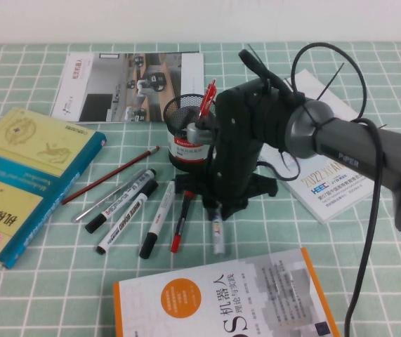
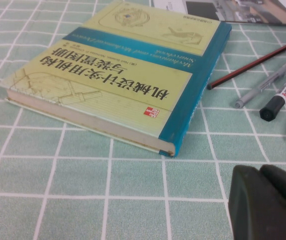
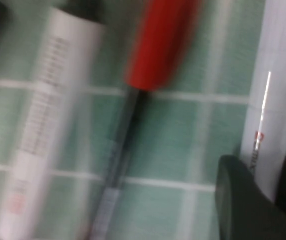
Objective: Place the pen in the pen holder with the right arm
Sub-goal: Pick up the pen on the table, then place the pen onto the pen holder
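The white pen (image 1: 218, 237) lies among the markers in front of the black mesh pen holder (image 1: 185, 137), which has a red pen standing in it. My right gripper (image 1: 218, 205) is lowered over the pen's upper end, just in front of the holder. In the right wrist view the pen (image 3: 275, 90) runs between my right gripper's (image 3: 269, 172) dark fingers (image 3: 238, 200), which are not yet shut on it. My left gripper (image 2: 263, 174) is shut and empty, low over the tablecloth near a yellow-and-teal book (image 2: 117, 75); it is out of the high view.
Several black-capped white markers (image 1: 126, 214), a red-capped marker (image 1: 179, 223), a grey pen and a red pencil (image 1: 109, 175) lie left of the pen. Books lie at left (image 1: 24, 175), front (image 1: 221, 302) and right (image 1: 326, 182); a brochure (image 1: 130, 84) lies at the back.
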Available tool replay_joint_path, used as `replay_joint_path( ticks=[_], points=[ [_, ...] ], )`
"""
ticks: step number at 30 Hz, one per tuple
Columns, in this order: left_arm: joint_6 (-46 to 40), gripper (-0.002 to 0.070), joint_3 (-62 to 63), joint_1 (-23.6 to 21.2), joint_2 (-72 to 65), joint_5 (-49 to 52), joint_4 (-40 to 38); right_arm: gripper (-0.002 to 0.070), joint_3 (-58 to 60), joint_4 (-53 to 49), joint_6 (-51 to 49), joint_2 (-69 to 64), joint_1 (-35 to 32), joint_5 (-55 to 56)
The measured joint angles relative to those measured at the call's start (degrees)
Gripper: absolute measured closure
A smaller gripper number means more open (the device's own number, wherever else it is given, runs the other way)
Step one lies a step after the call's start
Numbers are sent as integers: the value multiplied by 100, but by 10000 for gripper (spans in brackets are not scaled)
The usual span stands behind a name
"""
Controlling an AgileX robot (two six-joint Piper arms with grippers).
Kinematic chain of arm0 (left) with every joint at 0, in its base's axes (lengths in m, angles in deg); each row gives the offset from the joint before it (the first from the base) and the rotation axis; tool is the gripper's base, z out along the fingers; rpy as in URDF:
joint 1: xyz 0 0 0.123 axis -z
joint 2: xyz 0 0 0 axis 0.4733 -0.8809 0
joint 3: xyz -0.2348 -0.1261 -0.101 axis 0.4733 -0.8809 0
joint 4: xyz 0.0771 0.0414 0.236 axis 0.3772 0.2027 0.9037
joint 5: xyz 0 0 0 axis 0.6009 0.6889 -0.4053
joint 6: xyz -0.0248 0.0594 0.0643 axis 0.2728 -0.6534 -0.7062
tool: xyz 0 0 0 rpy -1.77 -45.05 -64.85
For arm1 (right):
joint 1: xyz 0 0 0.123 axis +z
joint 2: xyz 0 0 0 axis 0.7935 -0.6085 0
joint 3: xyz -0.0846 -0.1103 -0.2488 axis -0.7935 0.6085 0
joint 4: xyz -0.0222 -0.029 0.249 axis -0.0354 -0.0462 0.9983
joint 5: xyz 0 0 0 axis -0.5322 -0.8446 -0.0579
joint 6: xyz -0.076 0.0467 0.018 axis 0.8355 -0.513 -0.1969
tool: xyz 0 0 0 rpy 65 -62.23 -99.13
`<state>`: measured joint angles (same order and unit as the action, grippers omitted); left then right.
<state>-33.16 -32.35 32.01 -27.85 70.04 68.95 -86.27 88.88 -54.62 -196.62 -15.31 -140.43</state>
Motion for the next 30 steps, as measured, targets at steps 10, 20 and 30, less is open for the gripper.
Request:
replay_joint_path(
  ticks=[10,20,30],
  points=[
    [0,681,0,0,0,0,0,563,107,-944,276,854,-399,-732],
    [0,681,0,0,0,0,0,563,981,-1279,766,2950,-560,1098],
    [0,681,0,0,0,0,0,563,3355,-1208,1089,3387,-560,6211]
  ],
)
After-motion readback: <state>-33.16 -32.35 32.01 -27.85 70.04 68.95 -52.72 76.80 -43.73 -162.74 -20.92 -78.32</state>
